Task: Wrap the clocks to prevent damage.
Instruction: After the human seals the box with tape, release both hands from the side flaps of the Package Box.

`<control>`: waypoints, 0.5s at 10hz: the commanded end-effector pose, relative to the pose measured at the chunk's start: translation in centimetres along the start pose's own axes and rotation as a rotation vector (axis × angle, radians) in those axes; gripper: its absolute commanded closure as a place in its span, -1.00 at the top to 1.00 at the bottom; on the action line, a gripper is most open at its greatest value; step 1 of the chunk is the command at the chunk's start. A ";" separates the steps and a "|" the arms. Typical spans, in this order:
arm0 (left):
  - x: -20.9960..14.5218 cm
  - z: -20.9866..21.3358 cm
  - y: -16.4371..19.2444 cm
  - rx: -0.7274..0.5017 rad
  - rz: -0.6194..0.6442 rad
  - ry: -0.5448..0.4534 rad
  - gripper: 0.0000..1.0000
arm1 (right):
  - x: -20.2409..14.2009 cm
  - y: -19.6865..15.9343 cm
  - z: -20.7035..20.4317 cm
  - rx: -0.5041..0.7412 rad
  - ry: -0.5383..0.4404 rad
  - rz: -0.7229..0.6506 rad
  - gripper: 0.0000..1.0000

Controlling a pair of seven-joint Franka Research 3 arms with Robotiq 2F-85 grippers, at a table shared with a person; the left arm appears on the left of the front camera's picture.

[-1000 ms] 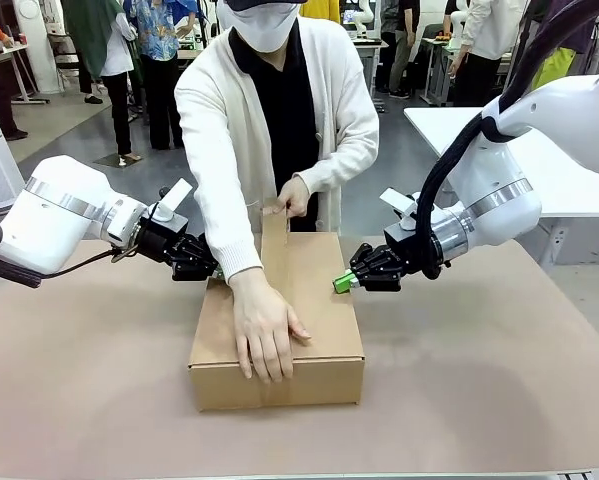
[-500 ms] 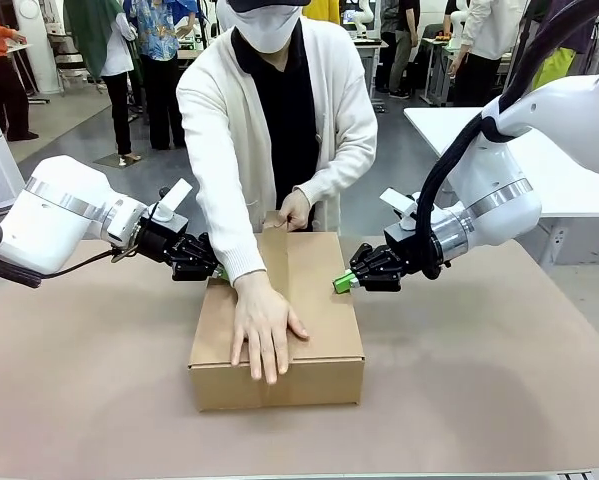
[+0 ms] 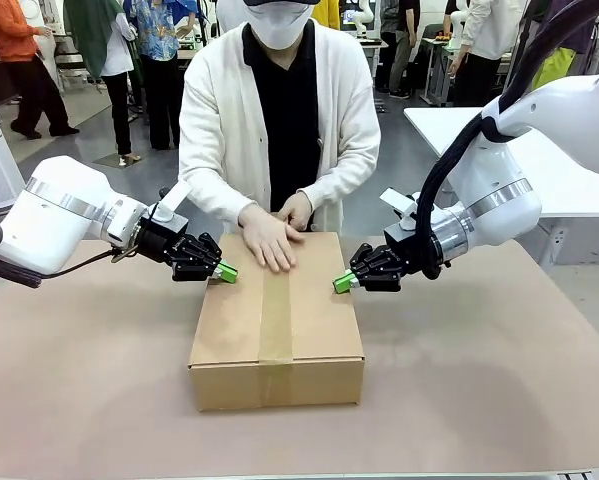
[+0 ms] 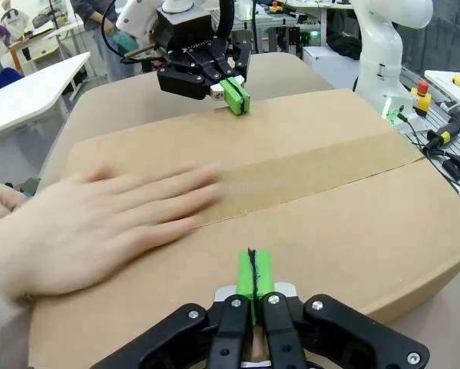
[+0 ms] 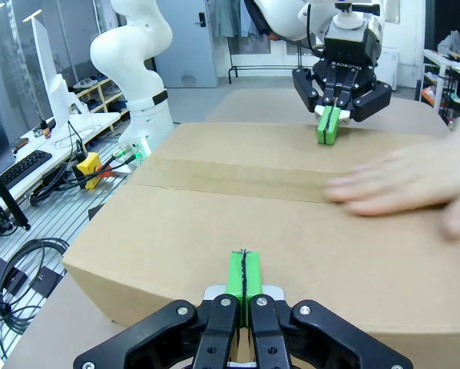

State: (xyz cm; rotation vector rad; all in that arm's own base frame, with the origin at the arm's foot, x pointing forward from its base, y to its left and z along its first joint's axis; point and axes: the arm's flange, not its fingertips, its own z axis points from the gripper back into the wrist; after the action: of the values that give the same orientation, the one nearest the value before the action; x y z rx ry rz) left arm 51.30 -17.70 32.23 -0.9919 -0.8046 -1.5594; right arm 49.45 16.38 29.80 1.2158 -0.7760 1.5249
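1. A closed brown cardboard box [image 3: 276, 322] sits in the middle of the tan-covered bench [image 3: 479, 400], its long axis running from the robot's edge toward the person's edge. A strip of brown tape [image 3: 275, 320] runs down the centre seam of the lid and over the near face.

2. The clocks themselves cannot be seen; judging by the sealed lid, they are presumably inside the box, though the pictures do not prove it.

3. The left gripper [image 3: 225, 272], black with green pads, is clenched on nothing, its pads pressed together. Its tip rests at the box's left top edge, toward the far end.

4. The right gripper [image 3: 341, 284] is likewise clenched and empty, its tip at the box's right top edge, facing the left one across the lid. In each wrist view the other gripper shows across the lid.

5. One of the person's hands [image 3: 269, 237] lies on the far end of the lid, over the tape, apparently pressing it down.

6. The deciding relation: the box lies between the two sets of jaws, each pushing inward across its short axis, so both arms are equally near. The tape line runs crosswise to them, and the person's hands are nearer its far end than either gripper.

7. Judgement: the arms seem to be steadying the box during sealing.
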 end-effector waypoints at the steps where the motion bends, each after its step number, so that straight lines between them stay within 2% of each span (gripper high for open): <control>1: -0.4 -0.1 0.1 0.007 0.006 0.007 -0.99 | -0.2 0.0 -0.1 -0.008 0.001 -0.007 -0.98; 5: -0.4 -0.1 0.1 0.007 0.006 0.007 -0.99 | -0.2 0.0 -0.1 -0.008 0.001 -0.007 -0.98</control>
State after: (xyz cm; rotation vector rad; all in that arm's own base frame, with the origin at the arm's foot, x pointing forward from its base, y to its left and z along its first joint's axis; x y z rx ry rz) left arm 51.29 -17.71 32.24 -0.9926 -0.8047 -1.5596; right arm 49.45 16.39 29.80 1.2158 -0.7760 1.5249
